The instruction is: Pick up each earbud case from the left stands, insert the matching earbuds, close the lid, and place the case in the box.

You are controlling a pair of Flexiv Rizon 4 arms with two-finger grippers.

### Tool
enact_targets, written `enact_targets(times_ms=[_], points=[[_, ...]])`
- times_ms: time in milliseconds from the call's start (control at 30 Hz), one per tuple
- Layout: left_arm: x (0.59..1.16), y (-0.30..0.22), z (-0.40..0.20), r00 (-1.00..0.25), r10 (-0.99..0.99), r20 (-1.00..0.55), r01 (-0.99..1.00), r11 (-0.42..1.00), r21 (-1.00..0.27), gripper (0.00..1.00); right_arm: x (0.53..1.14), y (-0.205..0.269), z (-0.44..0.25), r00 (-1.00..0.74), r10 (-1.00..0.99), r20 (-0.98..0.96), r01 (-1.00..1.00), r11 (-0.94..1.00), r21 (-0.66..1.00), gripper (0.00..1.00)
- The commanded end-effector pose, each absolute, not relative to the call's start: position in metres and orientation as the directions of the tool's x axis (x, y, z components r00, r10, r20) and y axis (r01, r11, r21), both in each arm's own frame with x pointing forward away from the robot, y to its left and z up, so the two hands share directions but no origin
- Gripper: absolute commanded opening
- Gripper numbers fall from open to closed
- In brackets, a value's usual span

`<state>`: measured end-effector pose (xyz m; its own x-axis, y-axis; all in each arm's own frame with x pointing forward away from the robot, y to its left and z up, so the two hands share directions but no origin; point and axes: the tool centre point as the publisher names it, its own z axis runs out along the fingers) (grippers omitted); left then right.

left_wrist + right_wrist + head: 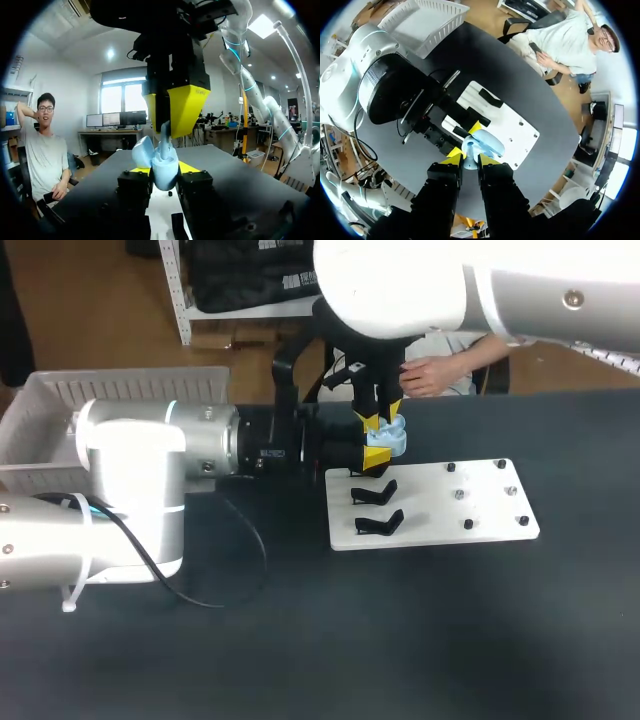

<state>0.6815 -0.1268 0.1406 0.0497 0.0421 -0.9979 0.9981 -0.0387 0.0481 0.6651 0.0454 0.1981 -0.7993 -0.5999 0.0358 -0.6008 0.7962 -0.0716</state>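
Over the dark tabletop (pixel 400 640), by the white stand board's (pixel 490 505) far edge, our left arm's (pixel 130 480) jaws are clenched on the open light-blue earbud case (pixel 165 172). Our right arm's (pixel 450 290) jaws, directly above, pinch an earbud (pixel 164 135) at its mouth.

A robotics lab is indicated by the left arm (pixel 130 490) and right arm (pixel 450 285) over a black table (pixel 400 640) with a white plate (pixel 480 520)
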Motion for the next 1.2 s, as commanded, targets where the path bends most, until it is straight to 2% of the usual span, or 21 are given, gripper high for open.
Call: enact_targets(times_ms=[33,1200], points=[[0.682,-0.127,0.14,0.05,0.042,-0.998,0.998,-0.037,0.048,0.0,0.665,0.046,0.198,-0.801,-0.598,0.037,-0.599,0.797,-0.074,0.0],[0.682,-0.127,0.14,0.05,0.042,-0.998,0.998,-0.037,0.048,0.0,0.672,0.046,0.184,-0.805,-0.59,0.062,-0.593,0.801,-0.084,0.0]])
